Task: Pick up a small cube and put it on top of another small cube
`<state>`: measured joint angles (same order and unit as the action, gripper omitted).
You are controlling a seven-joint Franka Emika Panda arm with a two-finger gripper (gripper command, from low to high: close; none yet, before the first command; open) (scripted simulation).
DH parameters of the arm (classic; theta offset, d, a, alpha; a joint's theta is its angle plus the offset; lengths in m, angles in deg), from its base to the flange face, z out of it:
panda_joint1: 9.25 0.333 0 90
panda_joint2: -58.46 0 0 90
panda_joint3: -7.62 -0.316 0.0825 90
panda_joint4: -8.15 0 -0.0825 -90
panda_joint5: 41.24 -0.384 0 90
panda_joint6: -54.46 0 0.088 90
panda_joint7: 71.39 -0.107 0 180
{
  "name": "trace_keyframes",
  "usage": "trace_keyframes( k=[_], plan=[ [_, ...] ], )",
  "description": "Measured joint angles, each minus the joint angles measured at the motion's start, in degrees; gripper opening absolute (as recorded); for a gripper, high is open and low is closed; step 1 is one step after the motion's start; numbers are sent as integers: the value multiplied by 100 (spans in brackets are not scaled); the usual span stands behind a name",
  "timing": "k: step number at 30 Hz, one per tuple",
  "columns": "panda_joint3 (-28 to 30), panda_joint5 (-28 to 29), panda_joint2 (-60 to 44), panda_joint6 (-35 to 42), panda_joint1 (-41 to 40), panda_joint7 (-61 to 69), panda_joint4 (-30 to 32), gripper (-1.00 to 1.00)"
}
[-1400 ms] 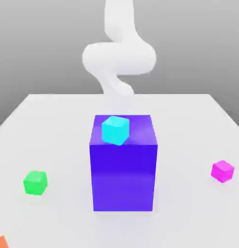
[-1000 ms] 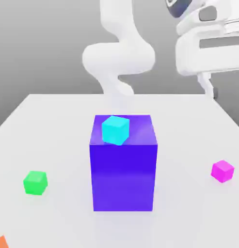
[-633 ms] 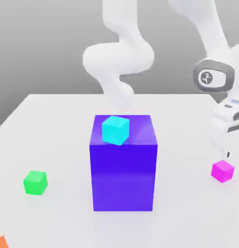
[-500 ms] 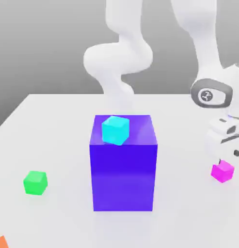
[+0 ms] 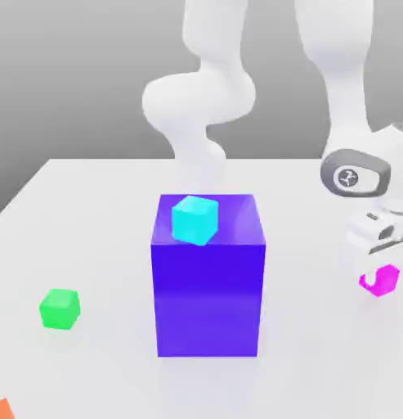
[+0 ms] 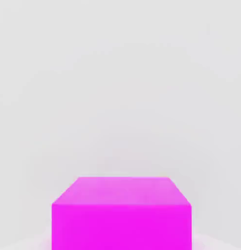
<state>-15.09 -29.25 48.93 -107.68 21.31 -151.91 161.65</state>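
At the exterior view's left, low in the corner, I see a flat-coloured orange piece (image 5: 2, 410) with straight edges, cut off by the border. Next comes a small bright green cube (image 5: 60, 309), its plain, smooth faces turned at a slight angle, resting alone on the pale, smooth worktop (image 5: 106, 245), which is an even whitish sheet with straight edges. In the middle stands a big blue-violet block (image 5: 208, 299), upright and sharp-cornered, its front face a deep, even colour and its top a little paler with a soft sheen. On that top, near the front edge, sits a small cyan cube (image 5: 194, 220), smooth-sided and set askew to the block. Behind the block rise the glossy white, rounded sections of my arm (image 5: 200, 98), swelling and narrowing without hard corners; more of my smooth white casing comes down at the exterior view's right, with a dark grey oval ring around a pale badge (image 5: 348, 177). Below it my fingers (image 5: 378, 279) are closed on the small magenta-pink cube (image 5: 384, 281), well apart from the block, one white fingertip lying across its near side. In my hand view the same cube (image 6: 121, 227) shows a flat, slightly paler top and a saturated, plain face, divided by a crisp, straight edge.
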Motion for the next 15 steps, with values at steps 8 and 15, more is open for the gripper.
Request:
trace_keyframes(
  k=[8,15],
  plan=[
    [898,34,96,282,-1078,870,-465,-100],
    [2036,-31,458,477,-2467,1475,-371,-100]
  ],
)
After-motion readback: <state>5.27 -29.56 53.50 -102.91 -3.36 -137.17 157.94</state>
